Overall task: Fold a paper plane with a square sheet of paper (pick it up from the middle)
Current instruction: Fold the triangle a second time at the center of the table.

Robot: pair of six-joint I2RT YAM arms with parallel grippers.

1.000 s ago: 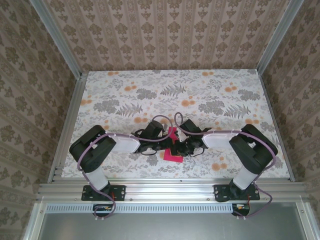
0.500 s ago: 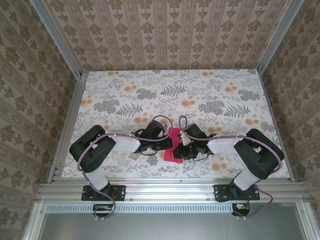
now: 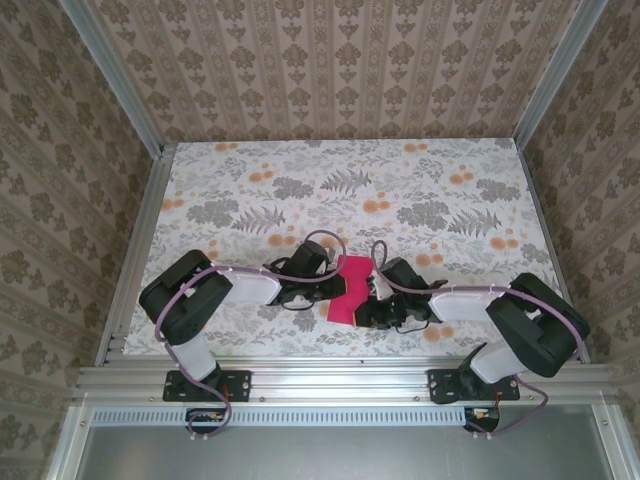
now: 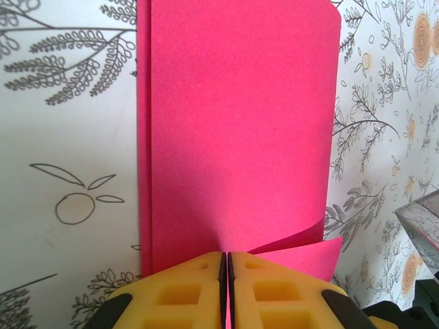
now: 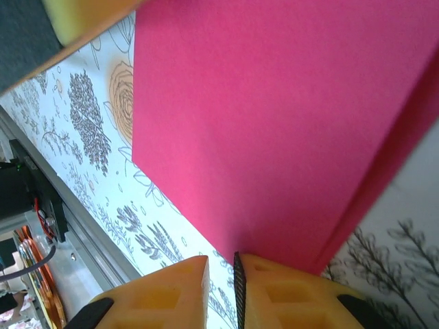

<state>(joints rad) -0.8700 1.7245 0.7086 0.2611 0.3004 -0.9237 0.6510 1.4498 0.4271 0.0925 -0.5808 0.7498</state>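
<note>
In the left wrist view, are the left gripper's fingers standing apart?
No, the left gripper is pinched shut on the near edge of the magenta paper.

Magenta square sheet of paper [image 3: 347, 291], apparently doubled over, near front centre.

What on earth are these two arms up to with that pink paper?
They are folding a magenta sheet of paper on the floral table, near its front edge. The left arm's fingers are pinched shut on one edge of the sheet, which is already doubled over. The right arm's fingers sit at a corner of it, slightly apart, with no clear grip.
</note>
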